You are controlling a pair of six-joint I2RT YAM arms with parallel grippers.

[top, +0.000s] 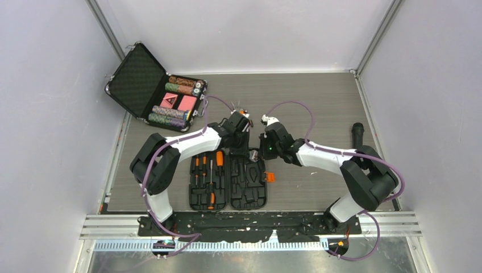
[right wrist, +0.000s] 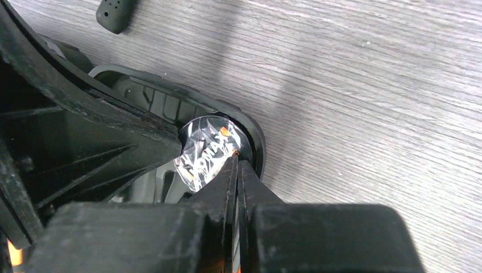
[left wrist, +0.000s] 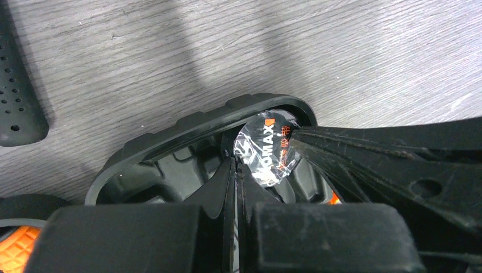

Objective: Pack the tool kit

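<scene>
The tool kit (top: 227, 179) lies open at the table's middle. Its left half holds orange-and-black screwdrivers (top: 207, 176). Its right half shows moulded slots and an orange latch (top: 270, 177). Both grippers meet at the case's far end. My left gripper (left wrist: 236, 162) is shut, its tips beside a round item wrapped in clear plastic (left wrist: 264, 151) that sits in the case's end recess. My right gripper (right wrist: 236, 162) is also shut, its tips touching the same wrapped item (right wrist: 204, 151). I cannot tell if either pinches the plastic. The case rim (left wrist: 187, 122) curves round the item.
An open metal-edged briefcase (top: 136, 79) with poker chips and red cards stands at the far left. A black handle-like object (top: 357, 133) lies at the right edge. A black perforated grip shows in the left wrist view (left wrist: 17, 96) and the right wrist view (right wrist: 116, 11).
</scene>
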